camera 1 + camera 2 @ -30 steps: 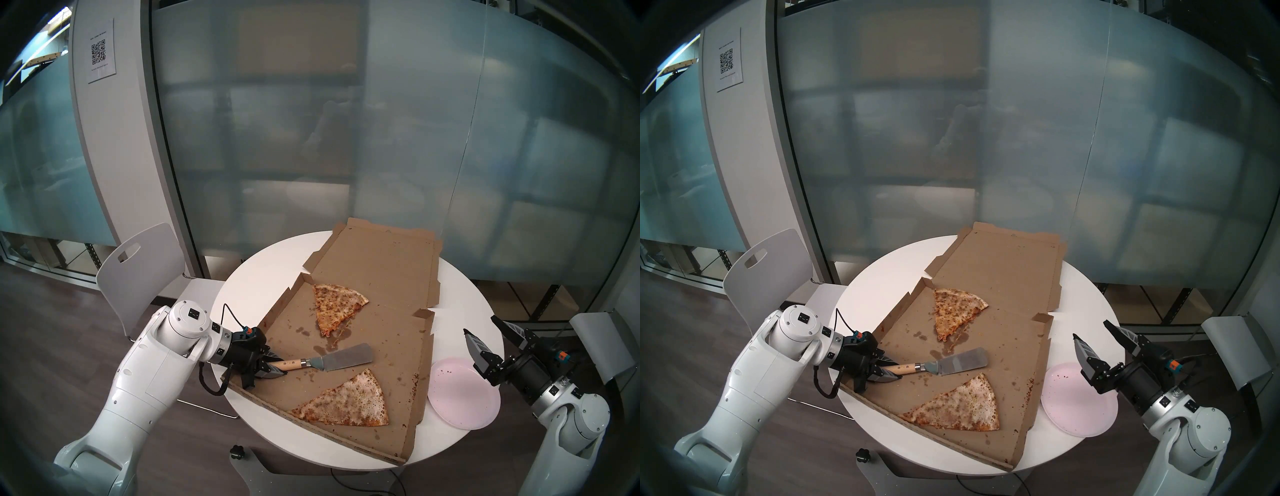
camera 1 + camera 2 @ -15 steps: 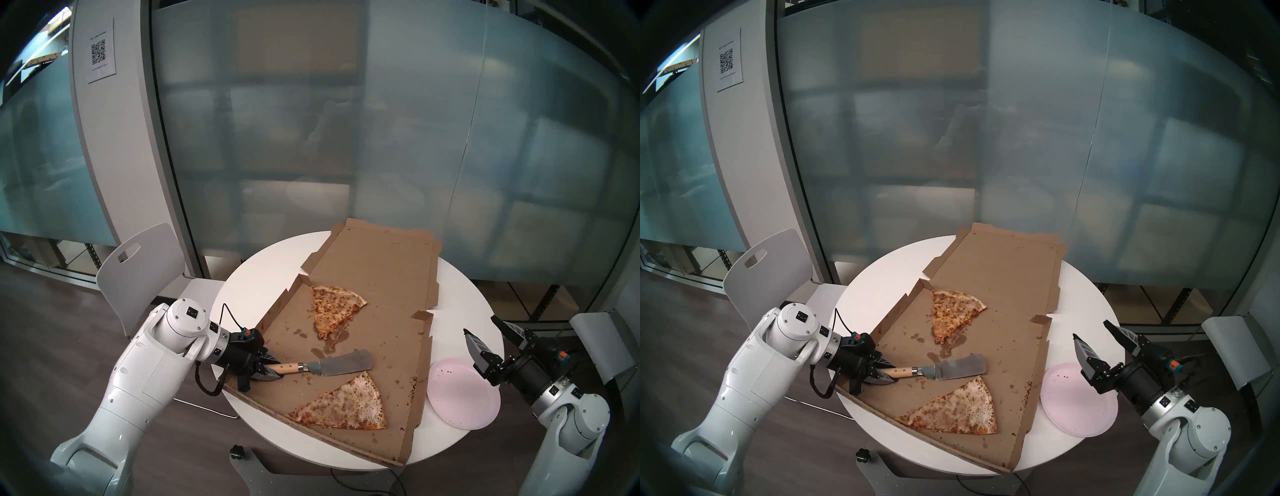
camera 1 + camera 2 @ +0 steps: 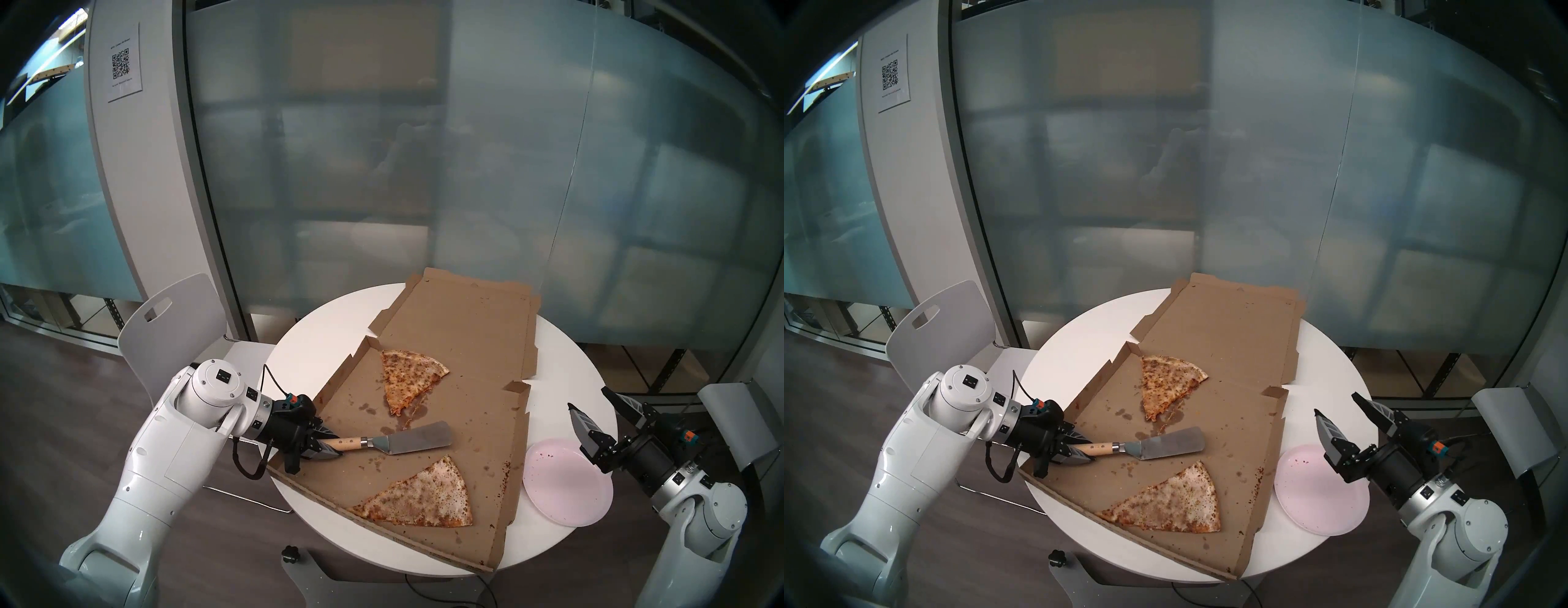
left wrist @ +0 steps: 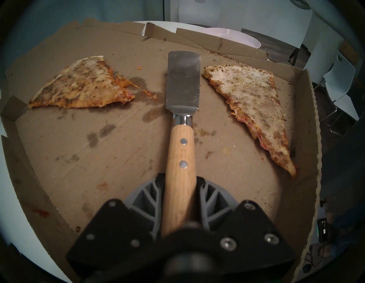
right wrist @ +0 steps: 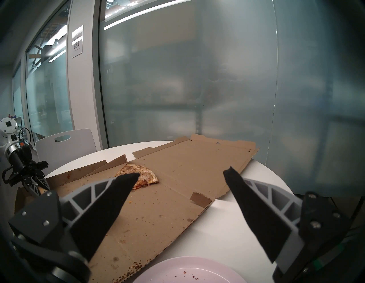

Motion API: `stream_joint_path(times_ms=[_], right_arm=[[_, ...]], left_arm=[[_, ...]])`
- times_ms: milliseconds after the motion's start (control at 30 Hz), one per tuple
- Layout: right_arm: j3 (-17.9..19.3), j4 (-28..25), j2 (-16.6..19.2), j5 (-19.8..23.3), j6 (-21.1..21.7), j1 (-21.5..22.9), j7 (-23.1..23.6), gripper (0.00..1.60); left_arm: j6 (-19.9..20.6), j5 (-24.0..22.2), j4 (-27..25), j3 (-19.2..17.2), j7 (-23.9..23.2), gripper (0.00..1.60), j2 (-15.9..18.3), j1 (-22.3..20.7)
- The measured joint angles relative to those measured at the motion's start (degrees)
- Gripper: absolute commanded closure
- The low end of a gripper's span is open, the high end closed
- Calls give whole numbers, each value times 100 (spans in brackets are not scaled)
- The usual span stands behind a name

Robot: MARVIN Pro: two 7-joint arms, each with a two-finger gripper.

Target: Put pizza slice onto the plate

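The pizza slice [image 3: 428,494] [image 3: 1174,501] [image 4: 250,102], wide and pale with brown speckles, lies in the near part of the open cardboard box [image 3: 466,339]. The pale pink plate [image 3: 568,482] [image 3: 1320,488] [image 5: 189,270] sits on the table to the right of the box. My left gripper [image 3: 329,448] [image 3: 1081,454] [image 4: 179,189] is shut on the wooden handle of a metal spatula [image 3: 413,437] [image 4: 182,83]. Its blade points right, low over the box floor between the two slices. My right gripper [image 3: 587,397] [image 3: 1335,403] [image 5: 182,172] hangs open and empty above the plate's far edge.
A smaller, darker slice [image 3: 407,380] [image 4: 79,89] [image 5: 142,174] lies farther back in the box, with grease stains around it. The box covers most of the round white table [image 3: 322,322]. A white chair [image 3: 169,322] stands behind my left arm. A frosted glass wall rises behind the table.
My left gripper has closed the last bit on the spatula handle. The left arm has risen slightly, taking the spatula with it. The box slid slightly left. The right arm has not moved.
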Motion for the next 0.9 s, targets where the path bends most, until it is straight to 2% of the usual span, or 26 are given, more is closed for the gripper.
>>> stream_joint_path(times_ms=[367, 900], right_arm=[[0, 0, 0, 0, 0, 0, 0, 0], [0, 0, 0, 0, 0, 0, 0, 0]], left_arm=[[-64, 230, -8, 85, -192, 160, 219, -161], [-111, 534, -2, 521, -204, 160, 490, -475]])
